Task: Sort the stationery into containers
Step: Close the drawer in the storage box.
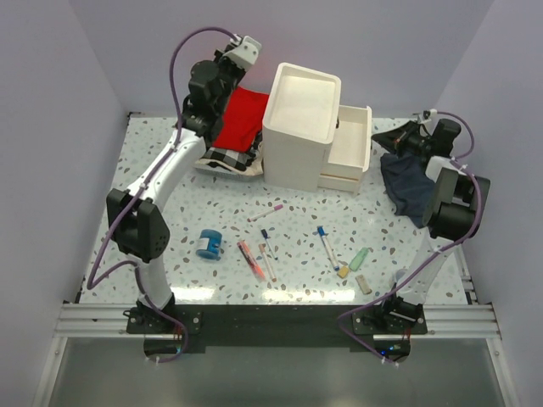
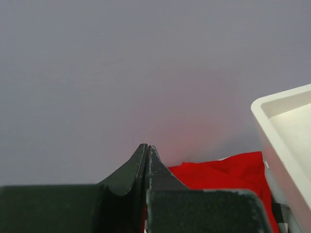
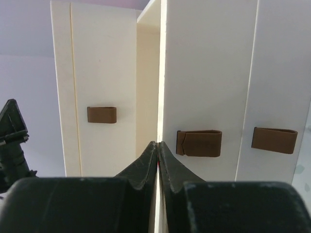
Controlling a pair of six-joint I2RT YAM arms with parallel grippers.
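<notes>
White plastic, tall, with small brown handles (image 3: 199,143): your drawer unit (image 1: 301,127) stands at the back of the desk (image 1: 221,203). The right wrist camera shows three handles, and two drawers are pulled well out on the unit's right side. In front of the unit lie four thin pens (image 1: 325,246), one orange-red marker (image 1: 250,259), one blue tape roll (image 1: 209,243), one green tube (image 1: 360,258) and two beige erasers (image 1: 363,285). Your left tool (image 2: 147,148) is clenched on nothing, up at the unit's left over the red cloth (image 1: 240,114). Your right tool (image 3: 158,144), also clenched and empty, faces the drawer fronts.
</notes>
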